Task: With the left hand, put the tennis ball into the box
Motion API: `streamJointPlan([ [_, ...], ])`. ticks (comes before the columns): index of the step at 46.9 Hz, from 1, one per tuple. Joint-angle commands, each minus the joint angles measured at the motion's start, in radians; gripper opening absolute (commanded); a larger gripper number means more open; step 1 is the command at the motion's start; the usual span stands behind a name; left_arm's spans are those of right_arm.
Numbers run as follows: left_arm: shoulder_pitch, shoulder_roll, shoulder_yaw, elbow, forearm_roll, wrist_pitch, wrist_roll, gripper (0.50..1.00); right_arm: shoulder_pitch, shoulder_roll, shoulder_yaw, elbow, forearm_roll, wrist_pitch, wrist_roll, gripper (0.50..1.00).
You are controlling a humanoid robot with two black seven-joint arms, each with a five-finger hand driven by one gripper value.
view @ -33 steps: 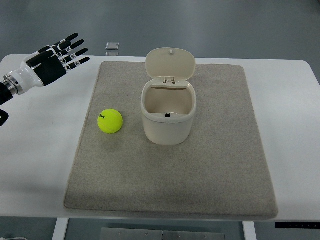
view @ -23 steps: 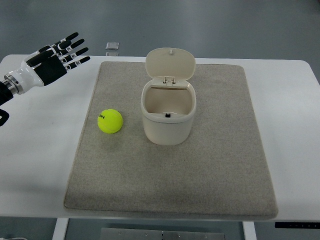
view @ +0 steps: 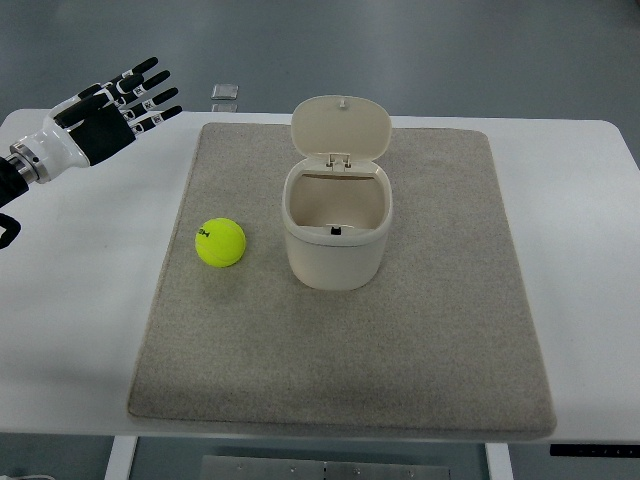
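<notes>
A white table (view: 585,250) with rounded far corners spans the full width of the view, its near edge running along the bottom. A grey-beige felt mat (view: 420,340) with rounded corners covers most of the table's centre, leaving bare white margins to the left and right. Beyond the far edge lies a smooth blue-grey floor (view: 450,55), evenly lit with soft, diffuse reflections. A small pale square plate (view: 226,93) sits on the floor just past the table's far edge. Below the near edge, a white table leg (view: 120,458) and a grey metal crossbar (view: 345,467) are visible. Shadows are faint.
</notes>
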Motion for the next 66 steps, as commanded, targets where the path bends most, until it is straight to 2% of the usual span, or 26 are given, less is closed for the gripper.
streamJointPlan([
  [1,0.001,-0.002,0.001,0.001,0.000,-0.002,-0.004,0.992,0.000,0.000,0.000,0.000,0.000,0.000,0.000,0.901],
  [19,0.004,0.010,0.004,0.004,0.018,-0.022,-0.017,0.992,0.000,0.000,-0.002,0.000,0.000,0.000,0.000,0.901],
  [26,-0.001,0.013,-0.001,0.004,0.206,-0.022,-0.025,0.992,0.000,0.000,0.000,0.000,0.000,0.000,0.000,0.901],
  [37,-0.024,0.071,-0.005,-0.002,0.521,-0.022,-0.178,0.992,0.000,0.000,0.000,0.000,0.000,0.000,0.000,0.901],
  [58,-0.091,0.142,-0.005,-0.067,1.139,-0.022,-0.353,0.992,0.000,0.000,0.000,0.000,0.000,0.000,0.000,0.901],
  [66,-0.090,0.157,0.006,-0.151,1.343,0.092,-0.404,0.992,0.000,0.000,0.000,0.000,0.000,0.000,0.000,0.901],
])
